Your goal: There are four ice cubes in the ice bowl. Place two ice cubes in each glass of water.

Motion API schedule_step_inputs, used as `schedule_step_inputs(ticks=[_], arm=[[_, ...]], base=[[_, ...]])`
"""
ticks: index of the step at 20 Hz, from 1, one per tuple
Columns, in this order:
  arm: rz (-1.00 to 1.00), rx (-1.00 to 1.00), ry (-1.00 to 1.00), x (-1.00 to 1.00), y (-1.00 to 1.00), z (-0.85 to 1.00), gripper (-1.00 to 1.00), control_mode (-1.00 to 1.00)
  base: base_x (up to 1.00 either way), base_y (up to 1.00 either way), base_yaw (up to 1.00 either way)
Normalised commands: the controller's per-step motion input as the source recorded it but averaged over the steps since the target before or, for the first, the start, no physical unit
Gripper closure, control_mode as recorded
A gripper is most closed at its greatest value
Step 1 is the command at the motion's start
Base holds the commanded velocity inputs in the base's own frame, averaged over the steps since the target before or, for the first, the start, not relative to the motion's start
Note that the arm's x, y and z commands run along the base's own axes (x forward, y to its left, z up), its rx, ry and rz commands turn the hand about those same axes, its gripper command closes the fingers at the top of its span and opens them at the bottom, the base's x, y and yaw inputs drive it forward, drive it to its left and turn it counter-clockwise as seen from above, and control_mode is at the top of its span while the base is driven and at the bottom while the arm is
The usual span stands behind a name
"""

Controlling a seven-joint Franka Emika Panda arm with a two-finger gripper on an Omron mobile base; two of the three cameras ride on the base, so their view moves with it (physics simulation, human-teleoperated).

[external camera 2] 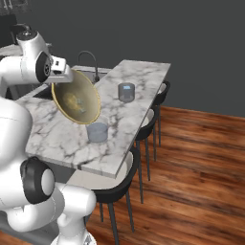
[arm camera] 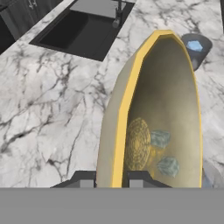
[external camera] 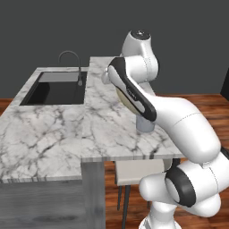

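We see the gripper [arm camera: 111, 181] pinching the tilted ice bowl [external camera 2: 76, 98] above the near glass [external camera 2: 97, 132]; next, we judge, its two remaining ice cubes [arm camera: 164, 153] must slide out there.

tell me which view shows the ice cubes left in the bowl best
The hand view: two ice cubes sit inside the tilted ice bowl. The right base view shows the bowl's inside but the cubes look small; in the left base view the arm covers most of it.
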Motion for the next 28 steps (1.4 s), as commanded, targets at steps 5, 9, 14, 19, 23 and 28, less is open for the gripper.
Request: schedule_step_inputs(ticks=[5, 9, 14, 19, 23, 28], arm=[[0.0, 0.02, 0.0, 0.0, -0.14, 0.0, 1.0, -1.0], [0.0, 0.02, 0.0, 0.0, -0.09, 0.0, 1.0, -1.0], [0.0, 0.02, 0.0, 0.0, 0.0, 0.0, 1.0, -1.0], [0.0, 0.03, 0.0, 0.0, 0.0, 0.0, 1.0, -1.0], [0.0, 0.01, 0.0, 0.03, 0.0, 0.0, 1.0, -1.0], [0.0, 0.01, 0.0, 0.04, 0.0, 0.01, 1.0, -1.0]], base=[[0.0, 0.0, 0.0], [0.0, 0.0, 0.0], [0.0, 0.0, 0.0], [0.0, 0.0, 0.0], [0.0, 0.0, 0.0], [0.0, 0.0, 0.0]])
